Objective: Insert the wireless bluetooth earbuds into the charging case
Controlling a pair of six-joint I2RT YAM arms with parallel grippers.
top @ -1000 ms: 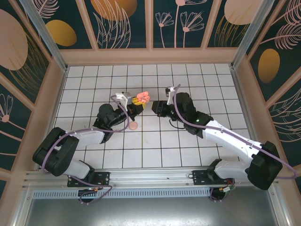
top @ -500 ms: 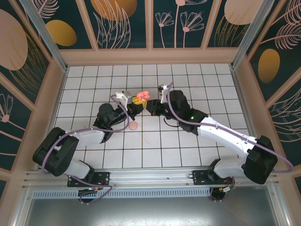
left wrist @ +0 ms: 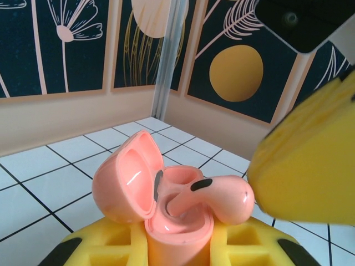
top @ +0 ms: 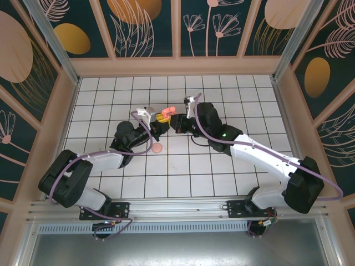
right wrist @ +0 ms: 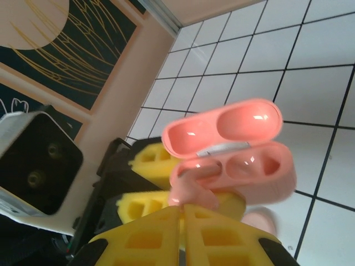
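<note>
Nearby, a pinkish piece [top: 158, 147] lies on the tiled desk [top: 183, 183], close to both hands. Left hand [top: 162, 117] clamps the open charging case [left wrist: 180, 233]. Right hand [right wrist: 181, 213], closed with its tips against a coral-pink earbud [left wrist: 216, 199], meets it head-on, the earbud partly inside the case.

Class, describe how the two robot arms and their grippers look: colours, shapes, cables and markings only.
Both the left arm and right arm have white links between bulky black joints, and a purple cable loops along each. A small green light shows on the right arm. A white camera bracket sits at the left wrist. The fingers of the right gripper are yellow blocks with square recesses.
</note>
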